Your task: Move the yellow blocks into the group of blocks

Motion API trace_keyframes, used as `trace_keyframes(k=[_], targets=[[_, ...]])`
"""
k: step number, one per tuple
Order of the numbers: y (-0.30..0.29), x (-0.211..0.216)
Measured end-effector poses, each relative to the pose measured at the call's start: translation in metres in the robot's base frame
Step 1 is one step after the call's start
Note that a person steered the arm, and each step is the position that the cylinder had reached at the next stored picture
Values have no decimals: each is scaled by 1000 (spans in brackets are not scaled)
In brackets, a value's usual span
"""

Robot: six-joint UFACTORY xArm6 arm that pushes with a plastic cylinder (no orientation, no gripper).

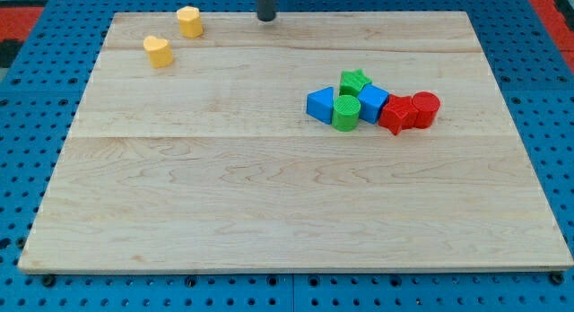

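Observation:
Two yellow blocks lie at the view's top left of the wooden board (269,195): a yellow hexagon-like block (189,21) and a yellow heart-shaped block (158,51) below and left of it. A group sits right of centre: a blue triangle block (319,105), a green cylinder (346,112), a green star (354,81), a blue cube (373,103), a red star (395,114) and a red cylinder (426,108). My tip (266,18) stands at the board's top edge, right of the yellow hexagon block and apart from it.
The board lies on a blue perforated table (27,124). A red area shows at the view's top corners.

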State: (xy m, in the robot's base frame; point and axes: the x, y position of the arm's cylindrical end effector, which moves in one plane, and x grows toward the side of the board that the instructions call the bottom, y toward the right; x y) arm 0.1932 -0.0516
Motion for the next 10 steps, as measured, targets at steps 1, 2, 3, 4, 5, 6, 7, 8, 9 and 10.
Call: trace_keyframes(k=[1,2,3,4,5,6,7,8,9,10], targets=[[-48,-1],[-111,-2],[-160,19],[-174,63],[-176,86],[-236,95],[-232,125],[-168,120],[-100,108],[-31,111]])
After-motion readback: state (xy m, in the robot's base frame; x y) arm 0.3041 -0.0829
